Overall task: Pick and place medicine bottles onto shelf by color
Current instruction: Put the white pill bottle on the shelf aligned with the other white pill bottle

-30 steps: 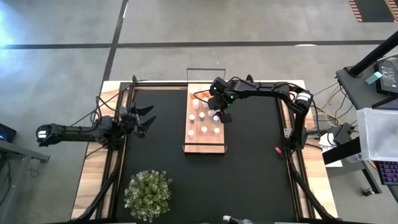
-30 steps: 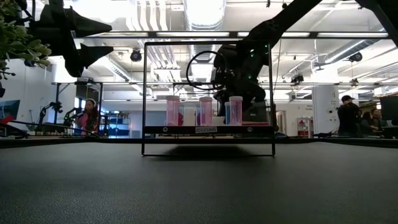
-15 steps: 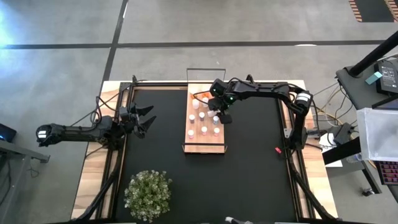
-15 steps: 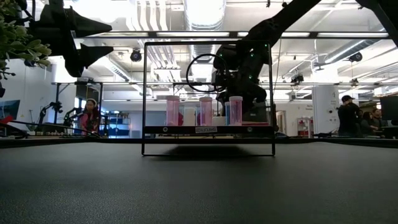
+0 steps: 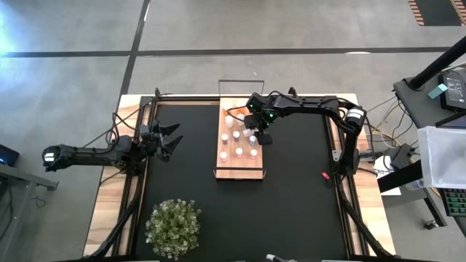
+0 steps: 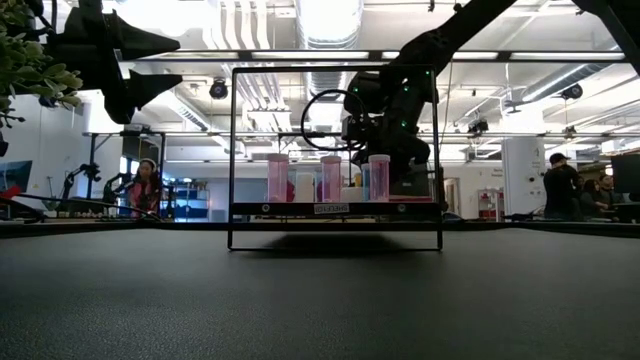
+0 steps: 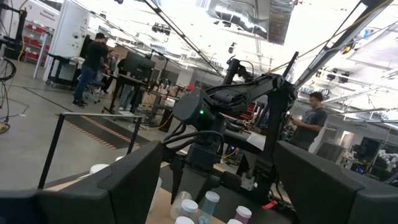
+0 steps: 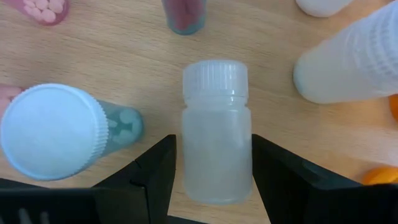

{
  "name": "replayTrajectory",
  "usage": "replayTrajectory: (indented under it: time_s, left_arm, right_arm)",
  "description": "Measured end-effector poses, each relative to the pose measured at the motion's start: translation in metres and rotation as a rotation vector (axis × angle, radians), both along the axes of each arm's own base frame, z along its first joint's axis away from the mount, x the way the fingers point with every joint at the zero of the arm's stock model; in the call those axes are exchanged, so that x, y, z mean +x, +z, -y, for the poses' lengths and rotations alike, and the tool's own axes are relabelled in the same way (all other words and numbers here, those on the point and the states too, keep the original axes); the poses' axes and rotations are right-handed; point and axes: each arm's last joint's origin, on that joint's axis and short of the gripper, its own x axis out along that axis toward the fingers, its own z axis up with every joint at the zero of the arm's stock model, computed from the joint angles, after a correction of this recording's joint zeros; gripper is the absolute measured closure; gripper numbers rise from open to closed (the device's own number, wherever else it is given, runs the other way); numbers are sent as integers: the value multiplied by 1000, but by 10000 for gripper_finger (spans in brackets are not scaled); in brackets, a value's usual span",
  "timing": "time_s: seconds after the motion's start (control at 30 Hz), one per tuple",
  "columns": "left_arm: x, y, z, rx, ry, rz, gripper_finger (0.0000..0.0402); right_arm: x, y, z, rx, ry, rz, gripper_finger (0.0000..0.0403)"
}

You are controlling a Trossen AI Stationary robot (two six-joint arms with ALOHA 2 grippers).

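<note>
The light-wood shelf [image 5: 239,166] with its black frame lies on the black mat, with several white-capped bottles standing on it: pink ones [image 6: 277,178], a bluish one [image 8: 118,124] and white ones [image 8: 348,62]. My right gripper [image 5: 258,134] hangs over the shelf's far right part, fingers down, part open around a cloudy white bottle [image 8: 216,149]. My left gripper [image 5: 175,138] waits open and empty at the mat's left edge, and also shows in the low view [image 6: 165,65]. My right gripper has the white bottle's body [image 8: 216,174] between its two fingers [image 8: 155,174], which come from above and lie across it. The bottle lies level, its cap [image 8: 215,78] pointing away from the fingers' base. I cannot tell whether it rests on the wood.
A potted plant [image 5: 173,225] stands at the mat's near left. A small red thing [image 5: 325,175] lies at the mat's right edge. Standing bottles crowd close around the lying one. People [image 6: 560,185] stand in the room beyond the table.
My right gripper has shifted only slightly over the shelf, its cable loop swinging a little. The bottles standing on the shelf have stayed where they were.
</note>
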Motion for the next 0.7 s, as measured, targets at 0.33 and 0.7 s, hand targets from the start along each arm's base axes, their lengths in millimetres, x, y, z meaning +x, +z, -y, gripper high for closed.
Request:
replayTrajectory:
  time_s: [0.33, 0.7]
  left_arm:
    - [0, 0, 0, 0, 0, 0, 107]
    - [0, 0, 0, 0, 0, 0, 107]
  right_arm:
    - [1, 0, 0, -4, 2, 8, 213]
    - [5, 4, -2, -28, 16, 18, 213]
